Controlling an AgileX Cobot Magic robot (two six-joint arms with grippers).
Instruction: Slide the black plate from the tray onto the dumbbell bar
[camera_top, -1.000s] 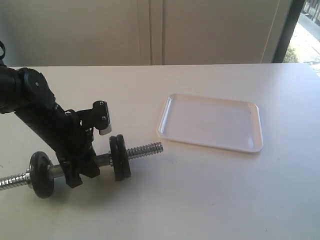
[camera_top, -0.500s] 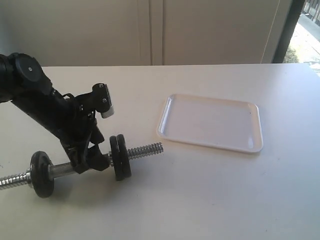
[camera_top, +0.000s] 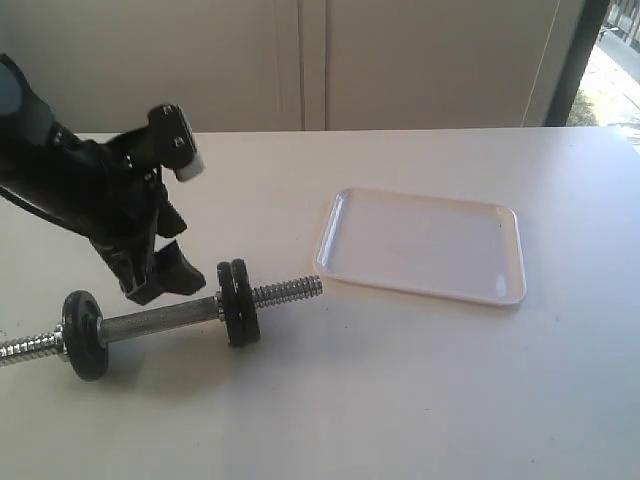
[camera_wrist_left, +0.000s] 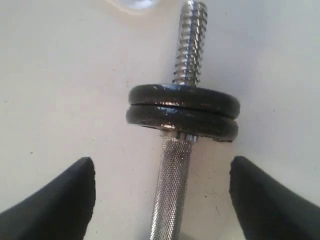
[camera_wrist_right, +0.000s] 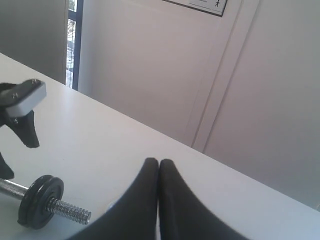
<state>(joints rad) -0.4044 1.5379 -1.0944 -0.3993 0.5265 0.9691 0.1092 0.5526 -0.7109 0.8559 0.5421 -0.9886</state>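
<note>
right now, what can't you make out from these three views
- Exterior view: the bar runs off the left edge, its far end cut off.
- Left wrist view: only the two stacked plates show; the single plate is out of frame.
- Right wrist view: the shut right gripper hides nearly all the tray; the wall sign is cut off, unreadable.
</note>
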